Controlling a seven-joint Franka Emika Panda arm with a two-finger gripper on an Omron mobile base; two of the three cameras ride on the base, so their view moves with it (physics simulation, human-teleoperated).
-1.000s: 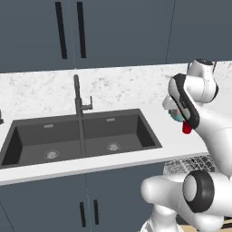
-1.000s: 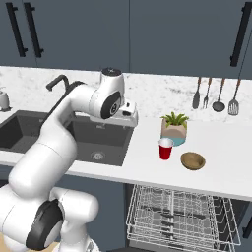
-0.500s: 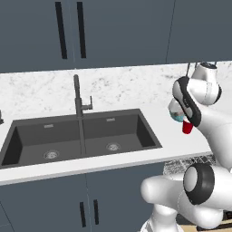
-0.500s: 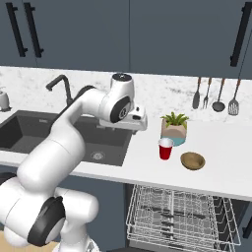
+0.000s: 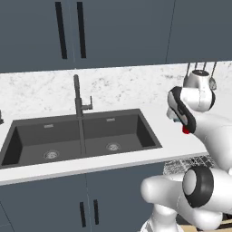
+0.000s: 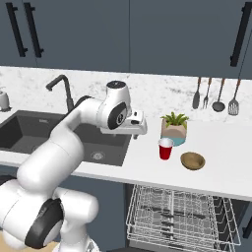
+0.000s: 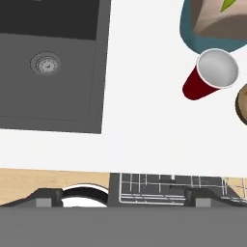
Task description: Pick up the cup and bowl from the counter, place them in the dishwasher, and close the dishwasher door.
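The cup (image 6: 166, 148) is seen upright on the counter (image 6: 147, 162), just in front of the plant pot (image 6: 174, 129), and the bowl (image 6: 192, 160) is set close beside it on the side away from the sink (image 6: 47, 135). Both are left untouched, so the 1st pick is judged not yet made. Below the counter edge the dishwasher (image 6: 179, 216) is found open, its wire rack (image 6: 179, 209) drawn out, presumably so that both dishes can be lowered straight in. The gripper (image 6: 138, 126) is held above the counter between sink and cup, well short of the cup, its jaws spread wide and nothing carried. From the hand view the cup (image 7: 210, 75) is caught off to 1 side with its mouth in plain sight, so a sideways shift is expected to be needed before any descent. The 2 dishes stand close together, and a nudge of the bowl could be risked.
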